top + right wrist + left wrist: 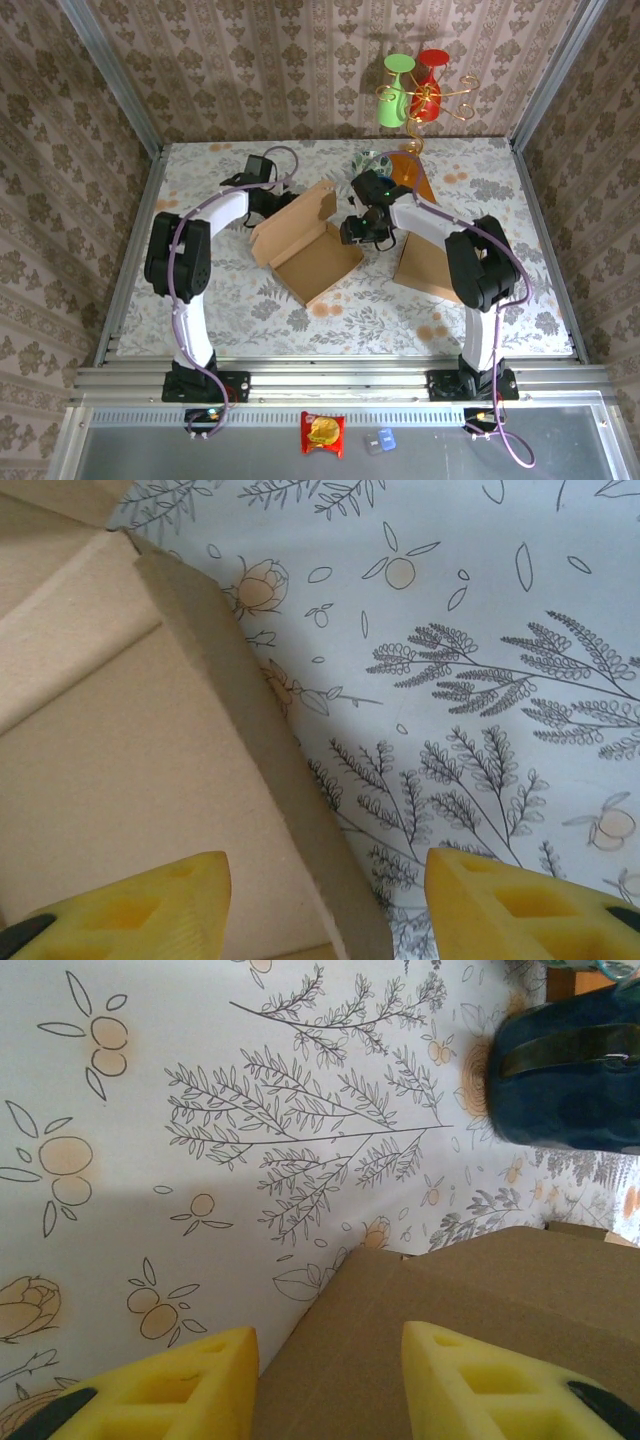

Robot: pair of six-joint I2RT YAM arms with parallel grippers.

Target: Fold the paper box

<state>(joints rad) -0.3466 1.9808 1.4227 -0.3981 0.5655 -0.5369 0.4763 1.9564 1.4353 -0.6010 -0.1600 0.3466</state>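
The brown paper box [310,245] lies open in the middle of the table, its lid flap raised toward the back. My left gripper [275,200] is at the box's back left. In the left wrist view its yellow fingers [170,1385] stand apart, and a flat cardboard panel of the box [450,1300] lies between and beyond them. My right gripper [360,228] is at the box's right edge. In the right wrist view it [330,910] is open and straddles the box's upright side wall [250,720], with the box floor to the left.
A second cardboard box [425,265] lies under my right arm. A glass object [372,162] and an orange piece [410,170] sit at the back. Green and red cups hang on a gold stand [412,90]. A snack packet [323,432] lies off the table in front.
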